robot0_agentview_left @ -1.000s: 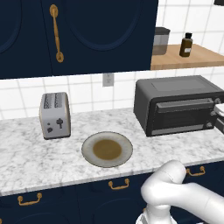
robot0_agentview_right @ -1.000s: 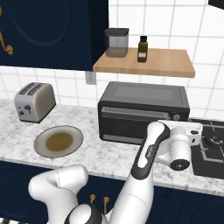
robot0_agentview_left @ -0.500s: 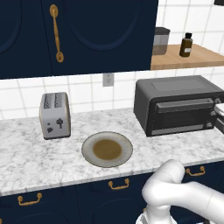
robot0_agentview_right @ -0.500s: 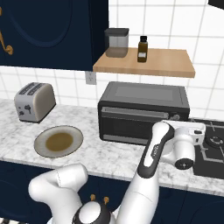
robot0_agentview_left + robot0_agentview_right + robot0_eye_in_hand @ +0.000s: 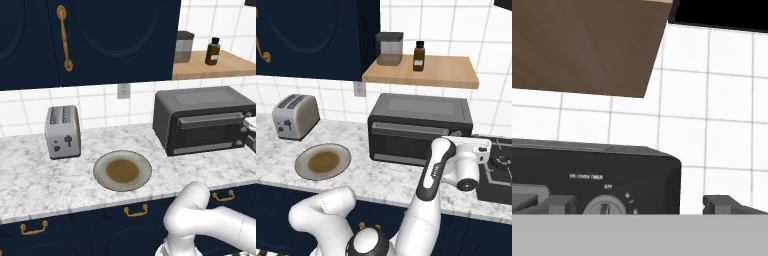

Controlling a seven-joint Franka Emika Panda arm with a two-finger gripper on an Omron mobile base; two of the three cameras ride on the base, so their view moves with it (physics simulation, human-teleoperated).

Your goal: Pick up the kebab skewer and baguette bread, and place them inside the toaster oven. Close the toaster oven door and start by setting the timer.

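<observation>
Gripper (image 5: 641,205) tips stand well apart in the hand view, one at each side of the oven knob (image 5: 607,206), and they hold nothing, so the jaws are wide. The hand with its white body (image 5: 468,160) is at the right end of the oven front, at the height of the door; whether a tip touches the knob cannot be told.

The marble counter (image 5: 30,180) runs across both base views, with dark blue cabinets (image 5: 90,40) above it and blue drawers with brass handles (image 5: 136,211) below. A wooden shelf (image 5: 426,70) hangs on the white tiled wall over the oven.

The toaster oven (image 5: 200,117) stands on the counter at the right, against the wall. Its door (image 5: 207,132) is shut and upright, with the bar handle (image 5: 406,126) along its top edge. The skewer and the bread cannot be seen through the dark window.

A silver toaster (image 5: 62,131) stands on the counter well apart to the left of the oven. A round plate (image 5: 122,170) with a brown middle lies between them, nearer the counter's front edge. On the shelf a grey jar (image 5: 389,48) and a small brown bottle (image 5: 419,55) stand near each other. A black hob (image 5: 498,162) is just beside the oven on the right.
</observation>
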